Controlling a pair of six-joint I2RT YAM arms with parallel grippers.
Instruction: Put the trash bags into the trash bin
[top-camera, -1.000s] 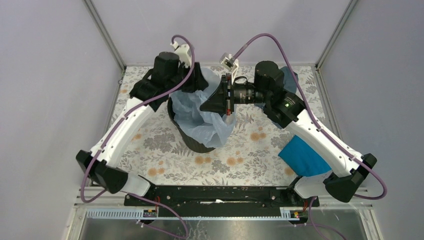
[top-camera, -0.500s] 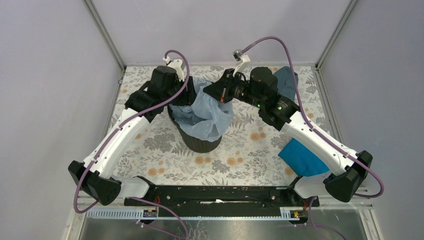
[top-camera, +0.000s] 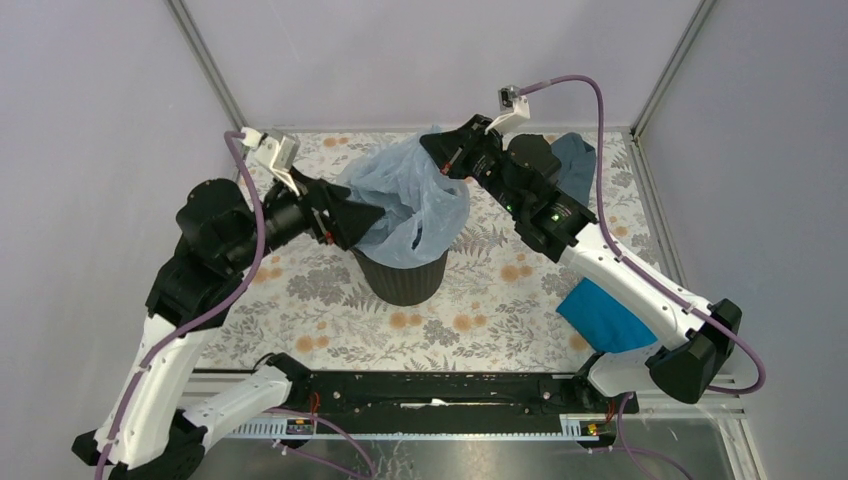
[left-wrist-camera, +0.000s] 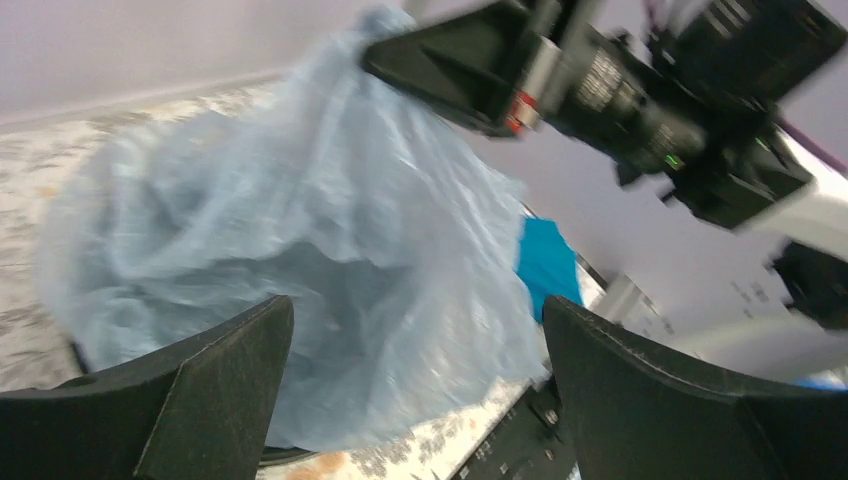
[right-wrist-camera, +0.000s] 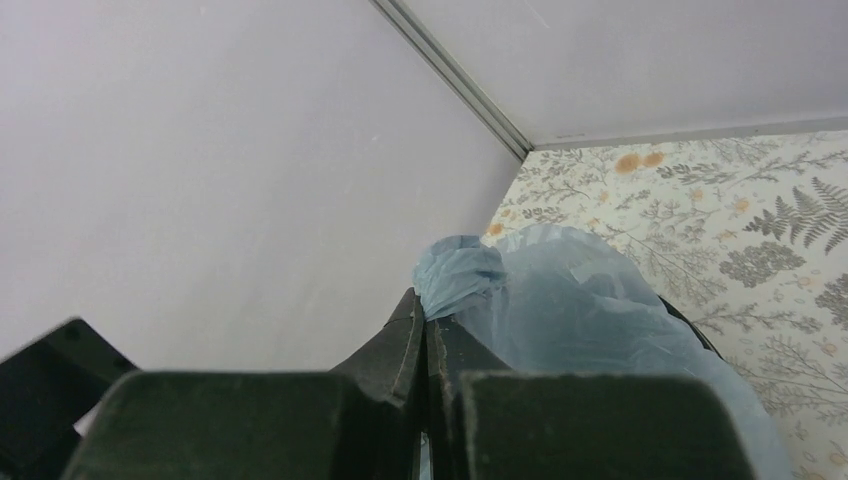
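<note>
top external: trash bag (top-camera: 405, 195) hangs over trash bin (top-camera: 400, 283) mouth, top corner pinched tight in right gripper (top-camera: 436, 150) abv bin's far rim. left gripper (top-camera: 372, 213) at bin's left rim, jaws wide & empty, nearest bag's slack side.

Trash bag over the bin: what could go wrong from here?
1. The right gripper pinches only a small bunched bit of the trash bag; the thin plastic could slip out or tear.
2. The left gripper is open and holds nothing, so that side may flop outside the trash bin.
3. The bag billows above the rim; a tug might lift it out.
</note>
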